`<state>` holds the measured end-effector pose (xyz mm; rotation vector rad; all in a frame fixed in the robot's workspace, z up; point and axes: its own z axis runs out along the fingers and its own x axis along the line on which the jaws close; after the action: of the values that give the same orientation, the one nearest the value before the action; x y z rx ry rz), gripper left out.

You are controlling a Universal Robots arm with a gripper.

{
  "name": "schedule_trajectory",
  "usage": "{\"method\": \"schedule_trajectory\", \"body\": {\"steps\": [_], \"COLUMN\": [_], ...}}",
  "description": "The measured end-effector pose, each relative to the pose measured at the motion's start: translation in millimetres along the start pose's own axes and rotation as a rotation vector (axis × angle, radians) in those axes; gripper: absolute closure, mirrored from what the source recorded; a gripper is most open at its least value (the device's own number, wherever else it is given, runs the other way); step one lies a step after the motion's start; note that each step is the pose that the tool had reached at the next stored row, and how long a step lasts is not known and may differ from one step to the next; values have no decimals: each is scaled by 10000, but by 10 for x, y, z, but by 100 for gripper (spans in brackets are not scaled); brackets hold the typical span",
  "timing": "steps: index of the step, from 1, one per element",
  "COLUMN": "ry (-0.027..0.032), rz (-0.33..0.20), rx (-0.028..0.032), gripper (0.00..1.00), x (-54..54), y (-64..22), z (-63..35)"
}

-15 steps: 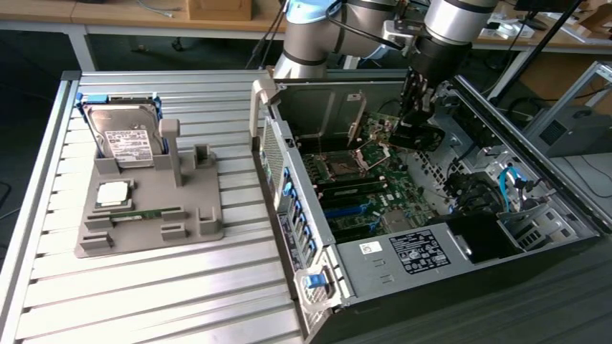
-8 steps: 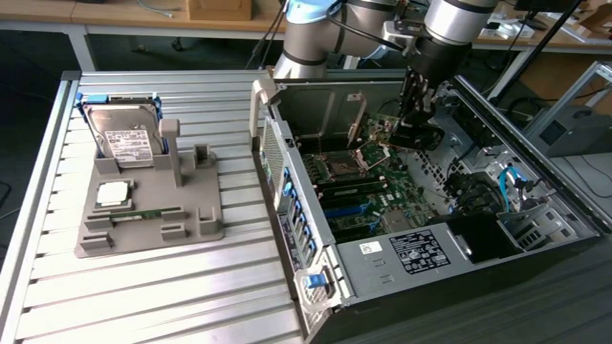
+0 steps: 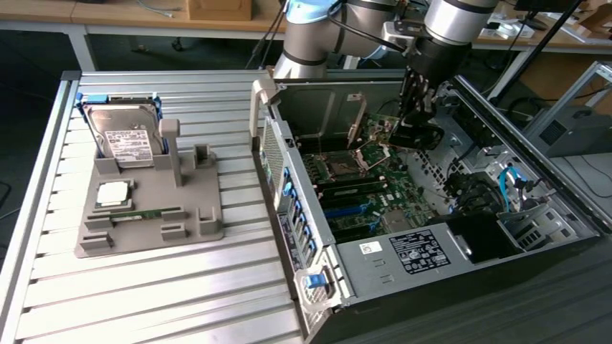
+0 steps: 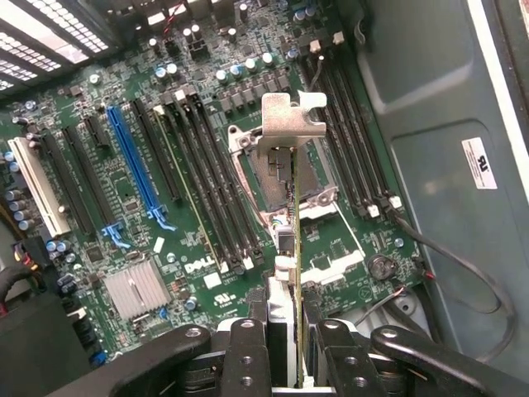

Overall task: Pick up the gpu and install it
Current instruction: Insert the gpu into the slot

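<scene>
I have the gpu [image 4: 291,124] in the gripper [image 4: 293,364], hanging inside the open computer case [image 3: 497,179] above the motherboard [image 4: 165,165]. The fingers [image 4: 246,356] are clamped on the card's two flat faces, so in the wrist view I look straight down its thin edge, with the silvery bracket at the far end. Holding it on edge makes sense to me: the card's long lower edge faces the board, which is how it has to meet a slot.

The case lies on its side with the panel off, so the board faces up and the arm can come at it from above. In the wrist view the card lines up over the processor socket area, and the blue slot [image 4: 136,174] lies well apart from it to one side. I judge the card is not yet seated, and I cannot tell whether it touches anything beneath it.

In the exterior view the arm reaches over the far wall of the case, with its last links turned straight down. The gripper [image 3: 406,136] is low in the chassis and the gpu [image 3: 371,132] is beside it toward the exterior view's left.

On the counter [image 3: 143,301], the grey holder [image 3: 196,222] carries the hard drive [image 3: 125,140] upright and the memory stick [image 3: 143,213] standing on its long edge, easy to pinch.
</scene>
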<state>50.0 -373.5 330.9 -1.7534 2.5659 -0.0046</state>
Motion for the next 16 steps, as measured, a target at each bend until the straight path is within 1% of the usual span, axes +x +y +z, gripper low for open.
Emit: {"method": "schedule_trajectory", "body": {"steps": [7,16], "ry": [-4,-13], "rz": [-239,-739], "rx": [-6,-18], "gripper": [73,73], "x": [0,0], "y": [0,0], "z": [2,5]}}
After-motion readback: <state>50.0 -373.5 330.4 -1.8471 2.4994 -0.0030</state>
